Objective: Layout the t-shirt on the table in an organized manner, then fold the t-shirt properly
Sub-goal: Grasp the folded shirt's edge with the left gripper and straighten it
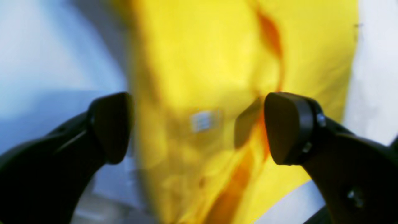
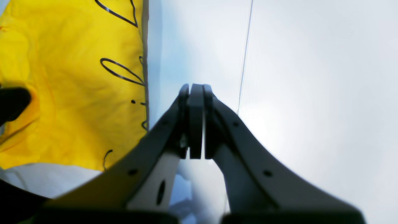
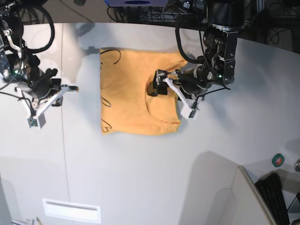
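Folded orange-yellow t-shirt (image 3: 136,98); left fingers (image 1: 113,127) wide, right fingers (image 2: 196,121) pressed together.

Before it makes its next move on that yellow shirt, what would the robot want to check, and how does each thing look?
1. Left gripper open, cloth between the pads: ok.
2. Left gripper at the t-shirt: ok, it is at the folded-over part near the collar.
3. Right gripper shut and empty: ok.
4. Right gripper off the cloth: ok, it sits over bare table beside the shirt's edge.
5. Shirt folded neatly: not ok, the folded part shows creases and a curved edge.
6. Whether the left gripper touches the cloth: cannot tell, its wrist view is blurred.
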You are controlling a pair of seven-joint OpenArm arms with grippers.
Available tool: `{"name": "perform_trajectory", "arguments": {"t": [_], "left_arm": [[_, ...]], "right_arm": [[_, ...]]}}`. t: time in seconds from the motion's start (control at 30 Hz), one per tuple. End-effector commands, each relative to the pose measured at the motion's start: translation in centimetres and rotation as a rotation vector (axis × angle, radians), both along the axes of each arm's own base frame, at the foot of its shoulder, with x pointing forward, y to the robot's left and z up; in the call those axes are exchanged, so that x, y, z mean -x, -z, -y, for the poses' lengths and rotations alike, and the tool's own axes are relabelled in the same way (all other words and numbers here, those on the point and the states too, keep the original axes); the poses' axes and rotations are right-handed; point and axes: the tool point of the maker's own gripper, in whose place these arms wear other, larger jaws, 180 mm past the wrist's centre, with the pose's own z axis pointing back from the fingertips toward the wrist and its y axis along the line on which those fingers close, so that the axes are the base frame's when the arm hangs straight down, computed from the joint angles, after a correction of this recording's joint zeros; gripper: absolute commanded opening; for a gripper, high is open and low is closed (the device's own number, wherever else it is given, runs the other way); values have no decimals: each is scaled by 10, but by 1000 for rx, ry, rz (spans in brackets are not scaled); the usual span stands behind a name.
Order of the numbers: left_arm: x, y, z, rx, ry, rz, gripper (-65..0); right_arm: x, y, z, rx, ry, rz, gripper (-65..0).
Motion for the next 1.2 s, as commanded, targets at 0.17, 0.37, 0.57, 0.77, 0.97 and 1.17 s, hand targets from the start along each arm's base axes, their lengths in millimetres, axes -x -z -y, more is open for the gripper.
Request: {"name": "perform_trajectory", "arguments": {"t": [0.17, 0.37, 0.57, 0.77, 0.97, 1.17], "left_arm": [[-1, 13, -17, -70, 43, -40, -609], [-4, 15, -27, -245, 302, -18, -650], [-14, 9, -28, -513, 741, 57, -650], [-41, -14, 17, -615, 1020, 223, -650], [-48, -31, 81, -536, 1145, 395, -650], [-63, -35, 119, -516, 1148, 442, -650]], "right_arm": [[-4, -8, 7, 18, -2, 49, -650], [7, 21, 26, 53, 44, 13, -650], [15, 34, 38, 71, 71, 1, -650], [30, 48, 43, 81, 85, -46, -650], [48, 54, 60, 66, 189, -71, -650], [60, 55, 76, 77, 241, -86, -650]]}}
